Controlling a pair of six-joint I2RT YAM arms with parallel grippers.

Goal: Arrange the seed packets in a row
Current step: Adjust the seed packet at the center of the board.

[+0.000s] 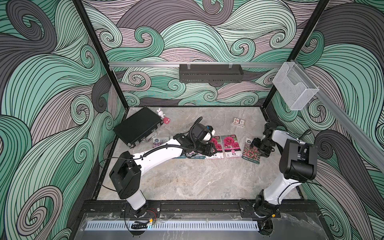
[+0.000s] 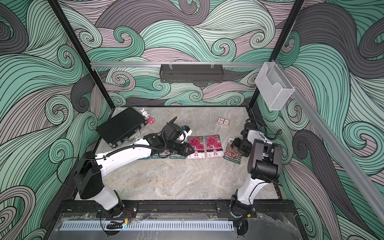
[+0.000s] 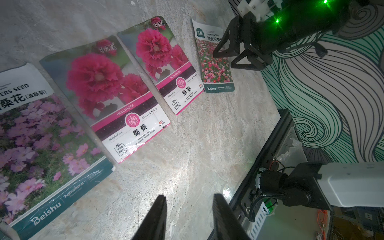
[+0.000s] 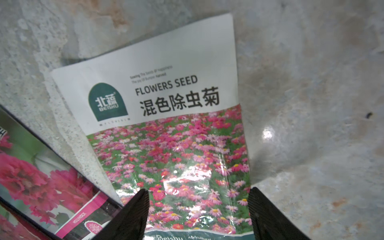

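Seed packets, flat glossy rectangles, six in one mid-table row: three purple-pink field packets left, part-hidden; two magenta bloom packets centre; one red-pink field packet right. Left gripper, right gripper: spread, empty.

Hollyhock packets: magenta blooms, pink band, white base. Red-pink field packet: white top, teal strip. Cosmos packet: purple-pink flowers, teal strip. Tabletop: grey marbled. Walls: teal-grey swirls.
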